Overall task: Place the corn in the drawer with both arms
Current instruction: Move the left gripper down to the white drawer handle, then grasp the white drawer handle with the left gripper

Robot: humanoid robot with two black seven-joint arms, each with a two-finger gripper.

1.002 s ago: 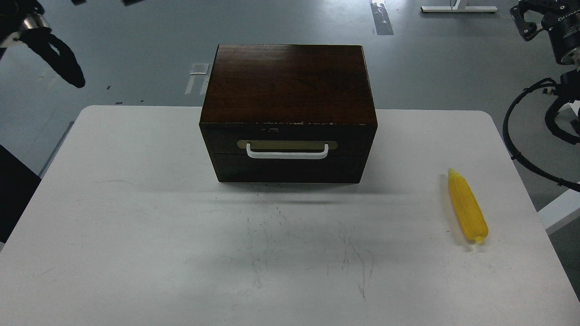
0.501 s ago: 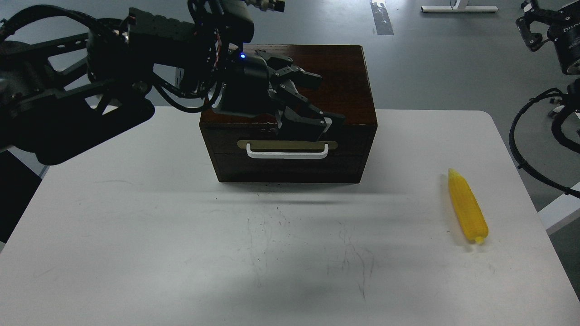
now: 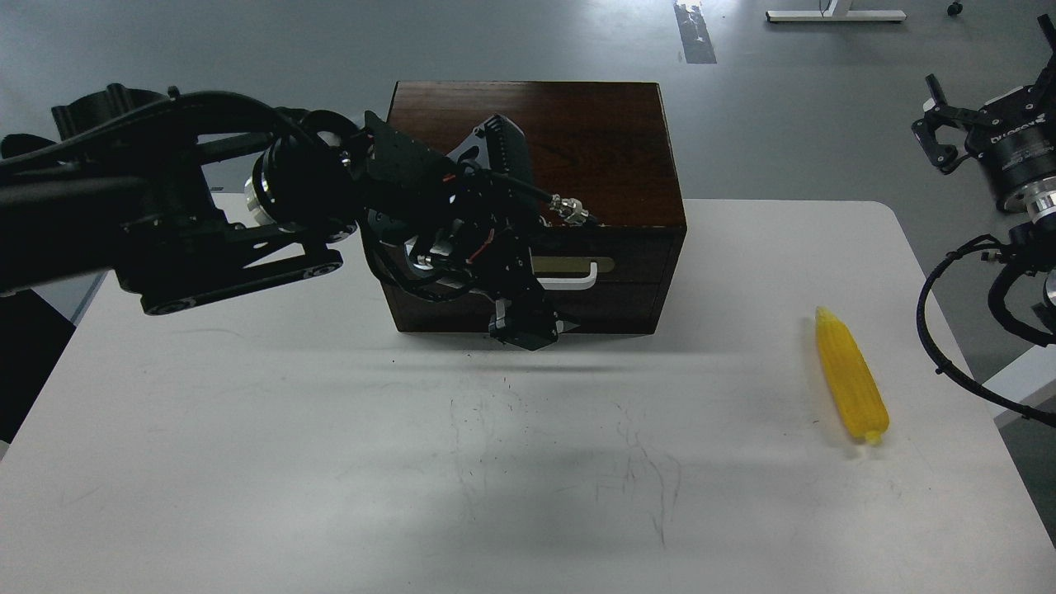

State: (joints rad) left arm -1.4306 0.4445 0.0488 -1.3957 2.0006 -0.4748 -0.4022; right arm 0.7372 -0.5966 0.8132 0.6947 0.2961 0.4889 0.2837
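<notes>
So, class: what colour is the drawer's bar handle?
White, seen in the head view: the handle on the drawer.

I see a white table (image 3: 247,462) with rounded corners, its top marked by faint dark scuffs (image 3: 643,478) near the middle. Beyond it lies a smooth grey floor (image 3: 784,124) with worn tape patches (image 3: 695,33). A white furniture base (image 3: 833,14) sits at the far right.

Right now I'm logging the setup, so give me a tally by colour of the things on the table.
Yellow: 1, the corn
Dark brown: 1, the wooden box with its drawer, shut
Total: 2 on the white table
</notes>
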